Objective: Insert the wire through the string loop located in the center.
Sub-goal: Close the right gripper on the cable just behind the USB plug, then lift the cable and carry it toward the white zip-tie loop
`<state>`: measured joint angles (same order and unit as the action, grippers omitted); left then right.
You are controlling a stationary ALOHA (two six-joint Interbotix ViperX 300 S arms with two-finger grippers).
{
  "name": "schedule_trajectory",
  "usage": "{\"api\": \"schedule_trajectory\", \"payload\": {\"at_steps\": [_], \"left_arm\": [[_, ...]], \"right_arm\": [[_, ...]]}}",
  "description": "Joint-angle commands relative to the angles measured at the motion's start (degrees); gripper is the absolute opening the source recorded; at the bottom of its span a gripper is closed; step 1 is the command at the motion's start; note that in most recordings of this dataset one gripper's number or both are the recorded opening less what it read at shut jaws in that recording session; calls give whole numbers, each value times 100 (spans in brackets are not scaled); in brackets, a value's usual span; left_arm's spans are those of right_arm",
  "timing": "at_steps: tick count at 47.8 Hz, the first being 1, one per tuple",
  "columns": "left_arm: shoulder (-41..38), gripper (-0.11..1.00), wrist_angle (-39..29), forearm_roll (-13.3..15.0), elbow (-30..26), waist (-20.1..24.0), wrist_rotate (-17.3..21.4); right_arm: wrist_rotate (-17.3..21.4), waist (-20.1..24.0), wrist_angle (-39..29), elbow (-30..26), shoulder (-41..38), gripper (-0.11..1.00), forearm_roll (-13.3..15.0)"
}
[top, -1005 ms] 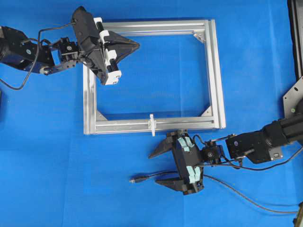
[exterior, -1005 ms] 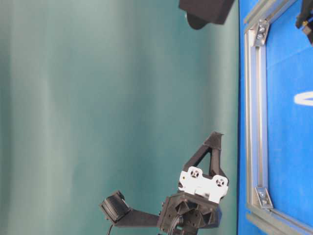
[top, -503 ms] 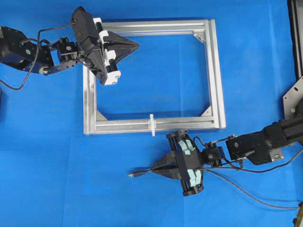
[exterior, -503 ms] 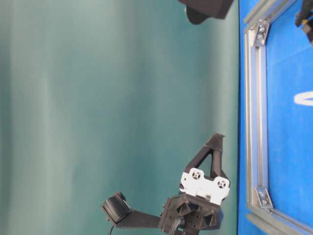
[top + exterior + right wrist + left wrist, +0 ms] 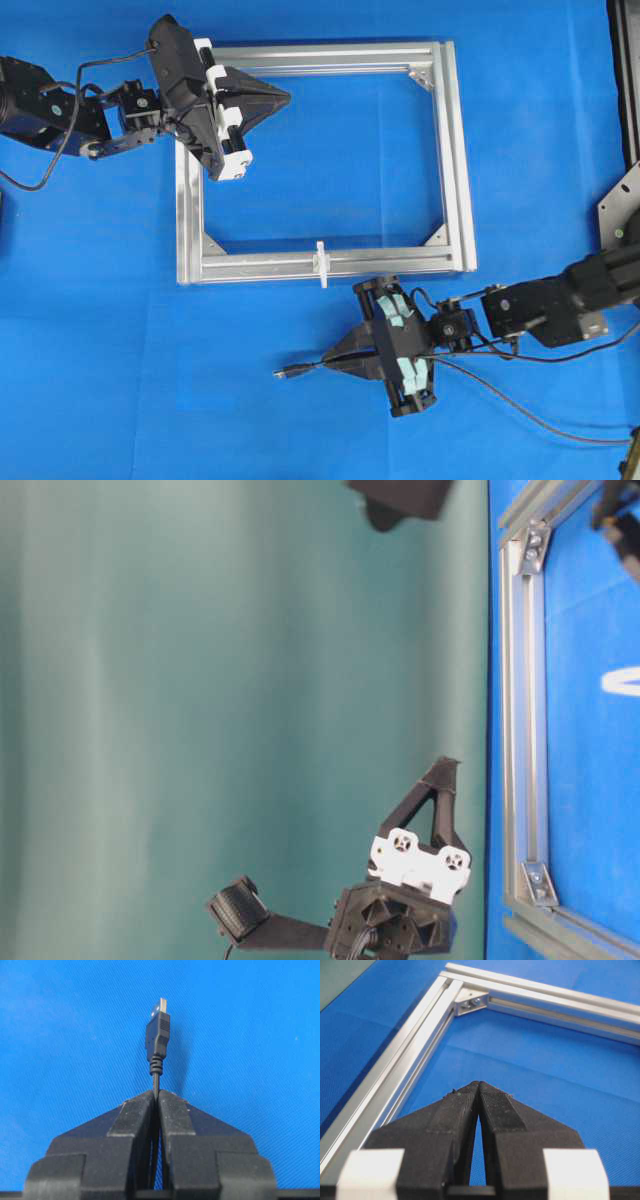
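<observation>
The wire (image 5: 520, 412) is a thin black cable on the blue mat, ending in a dark plug (image 5: 290, 373) with a metal tip. My right gripper (image 5: 328, 362) is shut on the wire just behind the plug, which sticks out ahead of the fingertips in the right wrist view (image 5: 157, 1035). The string loop (image 5: 321, 263) stands white and upright across the near rail of the aluminium frame (image 5: 455, 160), above and a little left of my right gripper. My left gripper (image 5: 288, 97) is shut and empty over the frame's far left corner, also in the left wrist view (image 5: 478, 1083).
The frame has triangular corner brackets, one shown in the left wrist view (image 5: 470, 1004). A metal plate (image 5: 620, 205) sits at the right edge. The table-level view shows the left gripper's body (image 5: 415, 855) beside the frame rail (image 5: 520, 710).
My right gripper went from open around the wire to shut on it, and the plug shifted slightly. The left gripper has barely moved.
</observation>
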<state>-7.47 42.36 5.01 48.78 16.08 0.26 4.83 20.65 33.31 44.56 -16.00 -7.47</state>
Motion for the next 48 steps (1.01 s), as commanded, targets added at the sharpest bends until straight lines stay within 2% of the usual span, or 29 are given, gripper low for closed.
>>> {"api": "schedule_trajectory", "payload": {"at_steps": [1, 9, 17, 48], "left_arm": [[167, 0, 35, -18, -44, 9, 0], [176, 0, 35, -18, -44, 9, 0], [185, 0, 35, -18, -35, 9, 0], [193, 0, 35, -18, -35, 9, 0]], "right_arm": [[-9, 9, -211, -44, 457, -2, 9], [-53, 18, -870, -88, 1028, -2, 9], [-62, 18, -1204, -70, 1397, -2, 9], [-62, 18, -1257, -70, 1433, -2, 9]]}}
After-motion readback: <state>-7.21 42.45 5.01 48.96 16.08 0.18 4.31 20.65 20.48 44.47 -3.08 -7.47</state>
